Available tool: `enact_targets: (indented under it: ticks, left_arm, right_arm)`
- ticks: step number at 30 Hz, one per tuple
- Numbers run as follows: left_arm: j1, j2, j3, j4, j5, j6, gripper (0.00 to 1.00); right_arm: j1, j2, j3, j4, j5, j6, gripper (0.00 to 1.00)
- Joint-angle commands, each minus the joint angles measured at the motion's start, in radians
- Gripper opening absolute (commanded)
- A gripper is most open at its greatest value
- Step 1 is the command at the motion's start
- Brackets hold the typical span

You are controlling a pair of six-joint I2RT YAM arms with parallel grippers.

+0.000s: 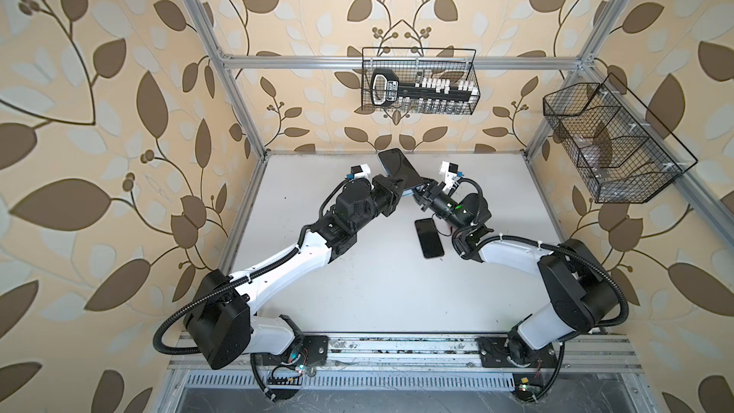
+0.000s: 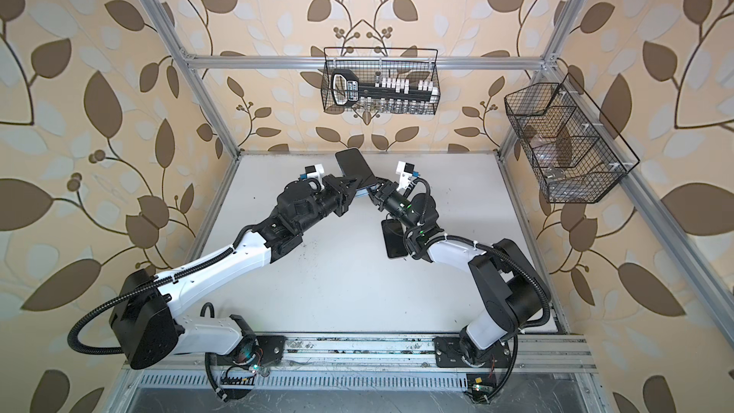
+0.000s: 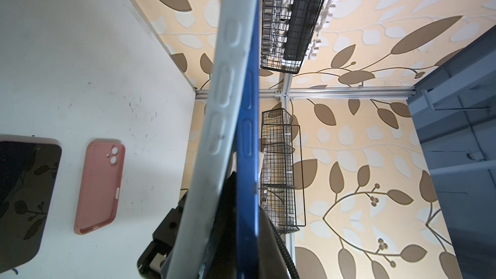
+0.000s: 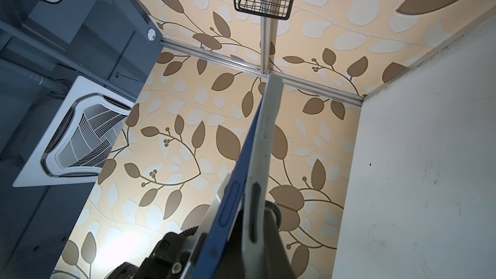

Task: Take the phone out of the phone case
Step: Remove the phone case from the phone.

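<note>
Above the rear of the white table (image 1: 377, 292), the left gripper (image 1: 404, 187) clenches the blue phone (image 3: 245, 157) and the right gripper (image 1: 418, 191) clenches the pale phone case (image 3: 214, 130), which is partly separated. It is better to pull them apart slowly and straight.

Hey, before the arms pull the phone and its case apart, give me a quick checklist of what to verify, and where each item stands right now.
1. Left gripper jaws shut on the blue phone: ok, judging by the left wrist view.
2. Right gripper jaws shut on the grey case: ok, judging by the right wrist view.
3. Phone edge lifted from the case near the jaws: ok.
4. Phone fully free: not ok; phone and case meet at the far end.
5. Pair held above the table: ok.
6. Black phone and pink case lie flat on the table, apart from the held pair: ok.
</note>
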Motion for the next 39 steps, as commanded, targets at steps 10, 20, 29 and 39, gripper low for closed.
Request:
enact_targets:
  ticks: [10,20,29,39]
  left_arm:
    - [0.012,0.020,0.058,0.086,0.033,-0.006,0.00]
    - [0.012,0.042,0.072,0.130,0.075,-0.044,0.00]
    - [0.010,0.004,0.089,0.094,0.096,-0.033,0.00]
    - [0.005,-0.038,0.082,0.090,0.100,-0.042,0.00]
  right_arm:
    - [0.006,-0.009,0.012,0.077,-0.024,0.018,0.00]
    - [0.002,-0.001,0.007,0.059,-0.021,0.009,0.00]
    - [0.001,0.012,0.008,0.020,-0.007,-0.015,0.00]
    - [0.001,0.057,0.009,-0.004,0.016,-0.028,0.00]
